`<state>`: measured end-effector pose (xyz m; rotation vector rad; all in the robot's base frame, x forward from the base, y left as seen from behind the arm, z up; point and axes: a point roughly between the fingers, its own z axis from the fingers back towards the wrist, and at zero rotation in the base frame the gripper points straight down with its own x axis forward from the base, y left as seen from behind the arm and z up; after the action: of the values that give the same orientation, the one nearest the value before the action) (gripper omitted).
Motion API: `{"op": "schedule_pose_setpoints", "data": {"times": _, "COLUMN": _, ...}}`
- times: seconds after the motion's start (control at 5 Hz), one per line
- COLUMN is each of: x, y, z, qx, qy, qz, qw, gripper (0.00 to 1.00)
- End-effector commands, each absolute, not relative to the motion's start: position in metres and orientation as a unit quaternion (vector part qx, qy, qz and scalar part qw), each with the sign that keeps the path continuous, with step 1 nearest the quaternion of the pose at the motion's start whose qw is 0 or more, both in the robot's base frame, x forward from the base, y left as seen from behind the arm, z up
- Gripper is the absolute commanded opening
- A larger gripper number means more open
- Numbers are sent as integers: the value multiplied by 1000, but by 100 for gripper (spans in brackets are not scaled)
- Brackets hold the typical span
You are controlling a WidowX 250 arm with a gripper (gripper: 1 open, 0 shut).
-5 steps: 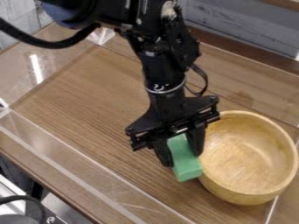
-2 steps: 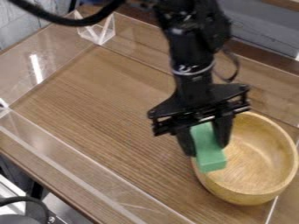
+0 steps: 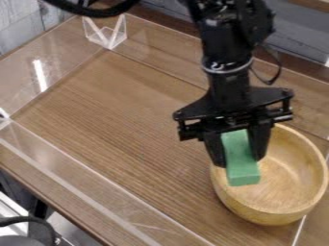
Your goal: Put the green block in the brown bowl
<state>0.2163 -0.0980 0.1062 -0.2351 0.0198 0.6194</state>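
Camera view, lower right of frame: your gripper [image 3: 236,144] points downward, jaws clamped on the green block [image 3: 240,161], which hangs upright over the left interior of the brown bowl [image 3: 293,204] on the wooden table [image 3: 103,115]

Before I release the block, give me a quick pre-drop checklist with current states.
1. gripper shut on the green block: ok.
2. Block over the brown bowl, inside its rim as seen from this camera: ok.
3. Block clear of the bowl's rim: ok, it hangs inward of the near left edge.
4. Block's height above the bowl floor: cannot tell from one view.
5. Bowl upright on the table: ok.
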Motion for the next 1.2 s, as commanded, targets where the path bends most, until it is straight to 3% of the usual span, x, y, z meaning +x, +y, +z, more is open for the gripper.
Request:
{"op": "schedule_pose_setpoints", "data": {"times": 0.0, "x": 225, "y": -108, "z": 122, "qx": -128, "qy": -9, "qz": 268, "qw": 955, "gripper": 0}}
{"op": "schedule_pose_setpoints", "data": {"times": 1.0, "x": 231, "y": -139, "z": 132, "qx": -137, "qy": -24, "qz": 159, "qw": 977, "gripper": 0}}
